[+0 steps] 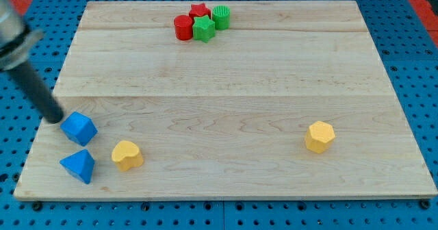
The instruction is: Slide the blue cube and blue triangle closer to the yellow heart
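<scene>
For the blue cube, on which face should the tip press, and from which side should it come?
My tip has no grip, so push the blue cube's upper-left face, which the tip already appears to meet. Coming from the view's upper left would likely drive it down-right towards the yellow heart.

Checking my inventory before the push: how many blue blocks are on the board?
2. The blue cube sits near the view's left edge, with my tip right at its upper-left side. The blue triangle lies just below it. None appears hidden.
</scene>
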Robot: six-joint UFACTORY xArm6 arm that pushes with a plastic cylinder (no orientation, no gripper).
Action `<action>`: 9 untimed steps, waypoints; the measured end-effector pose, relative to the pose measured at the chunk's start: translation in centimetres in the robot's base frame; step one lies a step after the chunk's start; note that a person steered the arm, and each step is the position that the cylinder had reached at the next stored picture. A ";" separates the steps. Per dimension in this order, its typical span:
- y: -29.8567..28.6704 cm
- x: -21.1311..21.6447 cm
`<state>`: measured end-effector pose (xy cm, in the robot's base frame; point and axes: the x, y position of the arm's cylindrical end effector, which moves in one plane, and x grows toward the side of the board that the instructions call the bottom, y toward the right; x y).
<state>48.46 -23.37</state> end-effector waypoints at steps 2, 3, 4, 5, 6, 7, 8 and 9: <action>-2.7 6.1; -7.0 8.7; -3.4 13.3; 0.4 13.4; 7.2 13.1; 6.4 13.0; 4.0 12.8; 9.0 13.3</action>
